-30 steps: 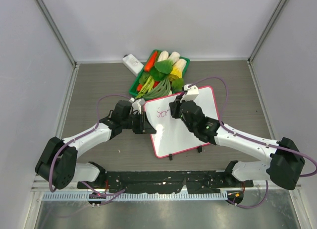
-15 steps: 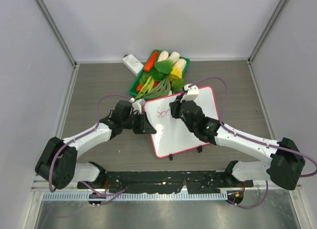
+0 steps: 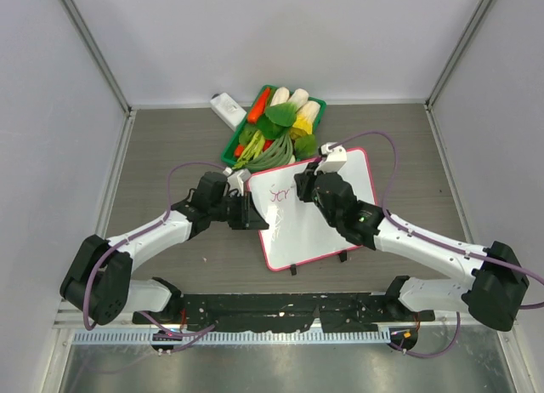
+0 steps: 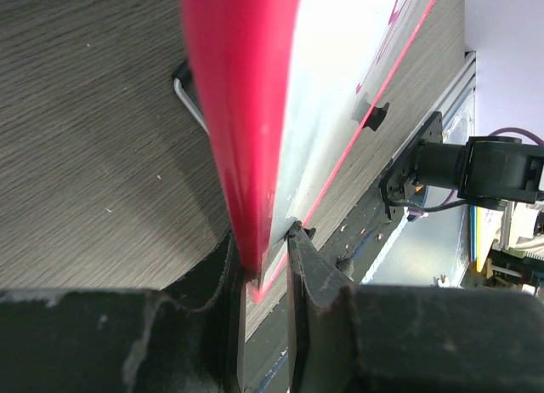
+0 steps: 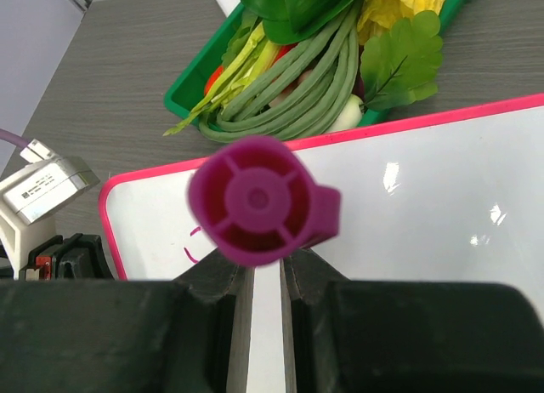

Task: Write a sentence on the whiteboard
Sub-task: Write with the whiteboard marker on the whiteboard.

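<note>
Left wrist view: your left end effector (image 4: 263, 259) clamps whiteboard (image 4: 340, 87) rim; right end effector (image 5: 266, 274) grips magenta marker (image 5: 259, 202). Risk: thin edge grip slips under pen pressure, skewing sentence (image 3: 278, 195).

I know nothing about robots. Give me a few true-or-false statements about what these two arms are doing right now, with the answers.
1. The left gripper pinches the whiteboard by its red rim. True.
2. The right gripper holds a green marker. False: the marker is magenta.
3. A green basket sits just beyond the whiteboard. True.
4. Writing fills the whiteboard. False: only a few letters show, near its far left corner.
</note>
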### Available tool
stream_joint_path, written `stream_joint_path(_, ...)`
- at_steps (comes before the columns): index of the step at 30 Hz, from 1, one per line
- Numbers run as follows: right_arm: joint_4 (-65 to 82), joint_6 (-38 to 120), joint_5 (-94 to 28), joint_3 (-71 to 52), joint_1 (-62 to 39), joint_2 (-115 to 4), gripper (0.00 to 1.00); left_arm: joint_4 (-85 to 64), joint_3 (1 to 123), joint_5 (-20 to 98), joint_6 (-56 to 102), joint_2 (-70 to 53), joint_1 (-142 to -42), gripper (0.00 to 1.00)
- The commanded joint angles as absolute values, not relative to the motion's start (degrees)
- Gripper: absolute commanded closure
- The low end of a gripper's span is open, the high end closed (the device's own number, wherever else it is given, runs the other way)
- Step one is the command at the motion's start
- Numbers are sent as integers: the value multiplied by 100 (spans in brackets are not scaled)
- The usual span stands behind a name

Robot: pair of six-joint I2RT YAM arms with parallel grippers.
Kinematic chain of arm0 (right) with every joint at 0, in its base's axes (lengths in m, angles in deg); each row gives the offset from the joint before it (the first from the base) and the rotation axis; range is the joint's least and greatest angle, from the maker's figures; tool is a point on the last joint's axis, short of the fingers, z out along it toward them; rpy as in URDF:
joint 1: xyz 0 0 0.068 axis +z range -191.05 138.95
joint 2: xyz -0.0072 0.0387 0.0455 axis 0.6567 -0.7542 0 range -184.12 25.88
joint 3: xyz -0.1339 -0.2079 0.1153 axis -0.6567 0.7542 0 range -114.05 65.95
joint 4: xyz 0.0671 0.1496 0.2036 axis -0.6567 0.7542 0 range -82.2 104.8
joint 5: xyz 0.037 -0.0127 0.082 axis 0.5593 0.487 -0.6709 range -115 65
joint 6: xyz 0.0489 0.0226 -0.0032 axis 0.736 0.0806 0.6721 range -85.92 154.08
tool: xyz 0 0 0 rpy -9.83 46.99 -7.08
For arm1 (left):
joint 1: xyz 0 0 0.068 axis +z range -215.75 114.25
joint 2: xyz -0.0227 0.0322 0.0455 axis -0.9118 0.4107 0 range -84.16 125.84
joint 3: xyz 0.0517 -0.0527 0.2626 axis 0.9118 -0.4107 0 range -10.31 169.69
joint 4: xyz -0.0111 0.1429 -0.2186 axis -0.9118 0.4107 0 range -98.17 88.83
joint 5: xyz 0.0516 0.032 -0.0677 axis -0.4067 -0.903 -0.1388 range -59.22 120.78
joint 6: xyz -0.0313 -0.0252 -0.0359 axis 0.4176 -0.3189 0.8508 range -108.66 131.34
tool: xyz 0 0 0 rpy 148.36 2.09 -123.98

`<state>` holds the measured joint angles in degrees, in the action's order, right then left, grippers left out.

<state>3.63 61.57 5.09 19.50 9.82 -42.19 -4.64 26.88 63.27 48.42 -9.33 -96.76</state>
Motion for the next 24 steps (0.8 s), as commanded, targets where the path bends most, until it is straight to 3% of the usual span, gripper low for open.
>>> stream_joint_path(1, 349, 6089, 822, 1832, 958, -4038, 99, 115, 2669, 5565, 4351, -849, -9783, 100)
stream_joint_path(24, 393, 6142, 410, 1972, 966, -4311, 98, 141, 2652, 5530, 4342, -849, -9792, 100)
